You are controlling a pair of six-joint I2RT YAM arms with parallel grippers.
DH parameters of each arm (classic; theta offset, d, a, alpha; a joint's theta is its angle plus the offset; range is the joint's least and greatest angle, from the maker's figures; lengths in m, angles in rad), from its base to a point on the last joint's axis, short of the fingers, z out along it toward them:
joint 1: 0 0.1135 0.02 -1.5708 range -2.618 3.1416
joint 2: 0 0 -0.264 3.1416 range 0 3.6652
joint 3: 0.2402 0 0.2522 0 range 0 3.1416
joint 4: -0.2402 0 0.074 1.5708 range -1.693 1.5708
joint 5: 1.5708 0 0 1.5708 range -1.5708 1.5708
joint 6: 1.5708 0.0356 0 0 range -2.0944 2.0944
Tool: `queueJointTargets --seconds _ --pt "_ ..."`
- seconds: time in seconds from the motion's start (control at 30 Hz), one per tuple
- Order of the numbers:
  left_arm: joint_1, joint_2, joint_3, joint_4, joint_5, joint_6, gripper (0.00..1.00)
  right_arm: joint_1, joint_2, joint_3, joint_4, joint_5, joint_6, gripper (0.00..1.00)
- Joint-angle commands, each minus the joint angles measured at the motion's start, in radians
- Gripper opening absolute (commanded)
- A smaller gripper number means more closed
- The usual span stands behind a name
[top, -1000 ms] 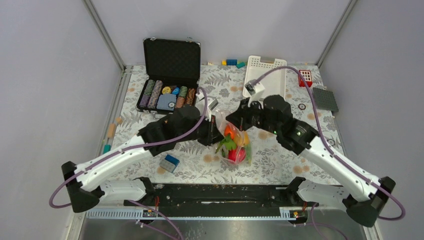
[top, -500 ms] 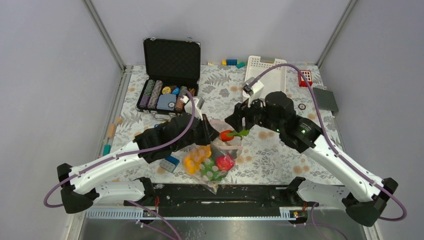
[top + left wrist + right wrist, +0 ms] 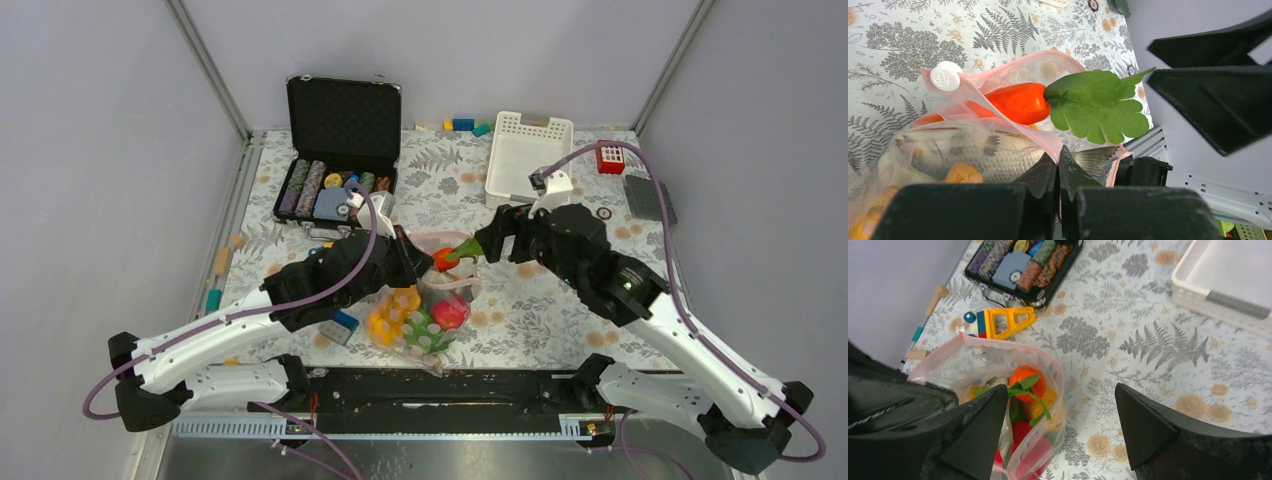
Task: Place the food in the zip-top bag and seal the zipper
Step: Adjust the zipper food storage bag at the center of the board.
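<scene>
- The zip-top bag (image 3: 432,300) hangs from the left pincer above the fern-print tabletop (image 3: 560,310) between the two arms, its mouth open toward the far side and its bottom pointing at the near edge.
- The left pincer (image 3: 408,262) is pressed together on the bag's pink rim. The left wrist view shows its fingertips (image 3: 1058,162) closed on the plastic edge, holding the mouth up.
- A toy carrot (image 3: 1015,102) lies in the bag's mouth, with its green leaf (image 3: 1093,105) sticking out past the rim.
- The white zipper slider (image 3: 946,76) sits at one end of the rim, and the zipper is not closed.
- The right pincer (image 3: 483,243) is spread wide just beside the leaf and grips nothing. Its wrist camera looks down between the two fingers (image 3: 1062,390) onto the open bag (image 3: 993,365).
- Inside the clear plastic are a yellow piece (image 3: 395,315), a red piece (image 3: 450,315) and some green food.
- An open case of poker chips (image 3: 335,190) stands at the far left.
- A white basket (image 3: 528,150) sits at the far right with a red block (image 3: 609,158) beside it.
- A small blue block (image 3: 343,325) lies near the left arm.
</scene>
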State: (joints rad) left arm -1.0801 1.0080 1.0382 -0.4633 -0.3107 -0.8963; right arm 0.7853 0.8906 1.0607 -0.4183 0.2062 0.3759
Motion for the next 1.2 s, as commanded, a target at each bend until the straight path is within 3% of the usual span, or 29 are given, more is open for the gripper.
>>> queueJointTargets --seconds 0.0,0.17,0.27,0.4,0.5,0.67,0.73,0.83,0.9,1.0,1.07,1.13,1.17 --pt "-0.012 -0.034 0.008 0.130 -0.004 0.022 0.00 -0.002 0.097 0.038 -0.001 0.009 0.102 0.86" --pt "-0.014 -0.051 0.000 0.131 -0.016 0.031 0.00 -0.003 0.173 0.038 -0.007 -0.169 0.155 0.69" --pt "-0.015 -0.064 -0.013 0.147 -0.011 0.035 0.00 -0.002 0.202 0.029 -0.039 -0.203 0.154 0.67" --pt "-0.015 -0.075 -0.030 0.174 -0.014 0.041 0.00 -0.003 0.234 0.012 -0.049 -0.375 0.154 0.64" --pt "-0.015 -0.078 -0.031 0.180 -0.015 0.045 0.00 0.000 0.244 -0.006 -0.034 -0.445 0.157 0.52" --pt "-0.015 -0.085 -0.046 0.222 0.016 0.066 0.00 -0.001 0.244 -0.019 -0.033 -0.467 0.136 0.24" --pt "-0.016 -0.092 -0.057 0.251 0.041 0.082 0.00 0.000 0.246 -0.021 -0.032 -0.484 0.120 0.04" --pt "-0.015 -0.102 -0.068 0.273 0.070 0.118 0.00 0.000 0.237 -0.005 -0.030 -0.480 0.035 0.00" --pt "-0.015 -0.112 -0.067 0.278 0.101 0.165 0.11 0.000 0.218 0.028 -0.046 -0.435 -0.050 0.00" --pt "-0.015 -0.133 -0.067 0.262 0.148 0.248 0.48 0.000 0.174 0.074 -0.052 -0.384 -0.202 0.00" --pt "-0.015 -0.160 -0.070 0.223 0.137 0.289 0.65 -0.001 0.154 0.098 -0.056 -0.387 -0.302 0.00" --pt "-0.015 -0.196 -0.080 0.190 0.096 0.316 0.79 0.000 0.159 0.126 -0.070 -0.410 -0.356 0.00" --pt "-0.015 -0.218 -0.083 0.173 0.076 0.327 0.80 -0.001 0.167 0.139 -0.078 -0.426 -0.368 0.00"
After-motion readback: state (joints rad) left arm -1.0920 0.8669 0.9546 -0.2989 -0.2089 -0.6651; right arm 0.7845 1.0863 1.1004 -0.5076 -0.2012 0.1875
